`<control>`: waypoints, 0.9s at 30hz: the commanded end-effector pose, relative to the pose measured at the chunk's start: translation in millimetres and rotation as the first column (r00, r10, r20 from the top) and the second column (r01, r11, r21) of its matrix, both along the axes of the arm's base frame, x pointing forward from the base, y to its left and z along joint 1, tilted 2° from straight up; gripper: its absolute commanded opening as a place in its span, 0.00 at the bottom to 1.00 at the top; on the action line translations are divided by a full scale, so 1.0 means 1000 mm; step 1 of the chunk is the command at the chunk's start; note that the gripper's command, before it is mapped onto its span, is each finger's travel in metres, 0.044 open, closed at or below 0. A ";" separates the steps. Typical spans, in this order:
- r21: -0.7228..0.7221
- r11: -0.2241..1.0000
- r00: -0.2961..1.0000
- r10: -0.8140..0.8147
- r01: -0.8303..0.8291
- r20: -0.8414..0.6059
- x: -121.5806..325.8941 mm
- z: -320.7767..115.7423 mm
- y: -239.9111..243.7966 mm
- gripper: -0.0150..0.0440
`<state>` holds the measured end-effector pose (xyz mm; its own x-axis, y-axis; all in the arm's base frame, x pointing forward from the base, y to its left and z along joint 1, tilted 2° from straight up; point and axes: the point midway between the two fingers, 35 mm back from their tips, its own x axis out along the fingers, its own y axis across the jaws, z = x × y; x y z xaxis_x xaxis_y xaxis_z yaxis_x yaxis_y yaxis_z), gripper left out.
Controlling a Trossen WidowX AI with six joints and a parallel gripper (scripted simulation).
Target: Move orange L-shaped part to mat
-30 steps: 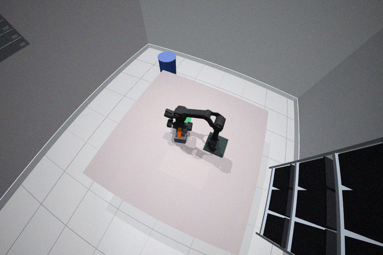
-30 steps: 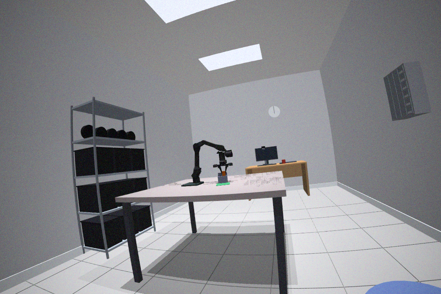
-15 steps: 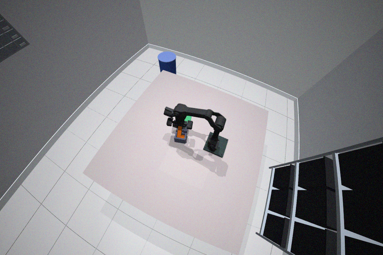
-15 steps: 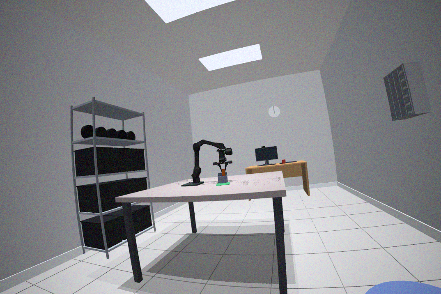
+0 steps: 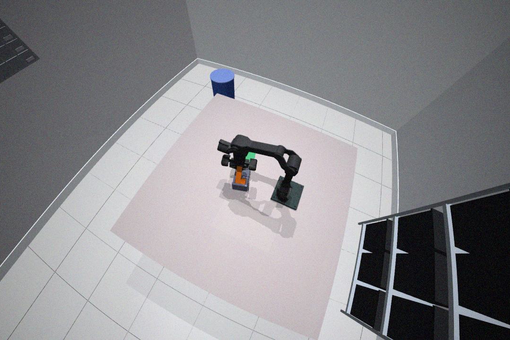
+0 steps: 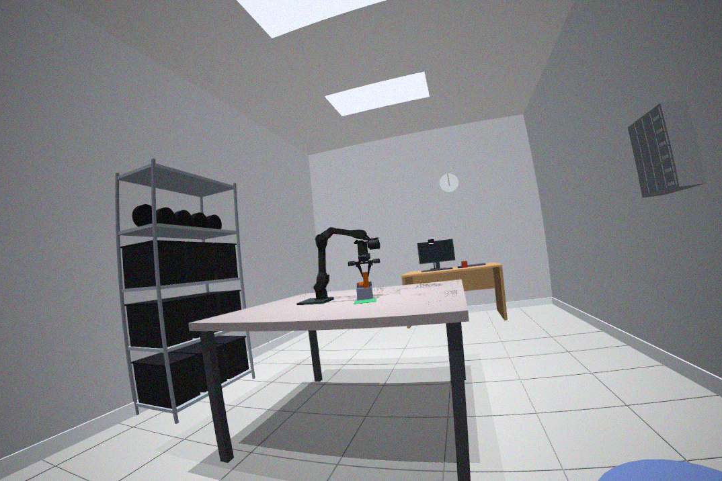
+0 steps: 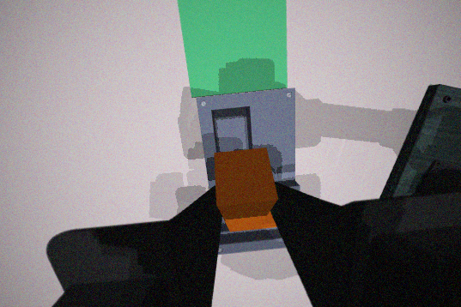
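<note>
The orange part is steeply tilted, with its narrow end up between the fingers and its L-shaped end down over the tray. My gripper points down and is shut on that raised end. The grey tray lies below, with part of its dark pocket showing in the wrist view. Whether the low end still touches the tray is hard to tell. The green mat lies flat against the tray's far side in the wrist view.
The pale pink table carries the tray and mat. The arm's dark base plate stands to the right of the tray in the wrist view. A blue cylinder stands beyond the table corner.
</note>
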<state>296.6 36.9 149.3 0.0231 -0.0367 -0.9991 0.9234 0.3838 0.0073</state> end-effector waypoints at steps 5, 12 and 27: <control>0.006 1.000 1.000 -0.002 0.002 0.005 0.001 0.015 0.002 0.25; 0.006 1.000 1.000 -0.002 0.002 0.005 0.000 0.025 0.002 0.25; 0.006 1.000 1.000 -0.002 0.002 0.005 0.002 0.032 -0.005 0.25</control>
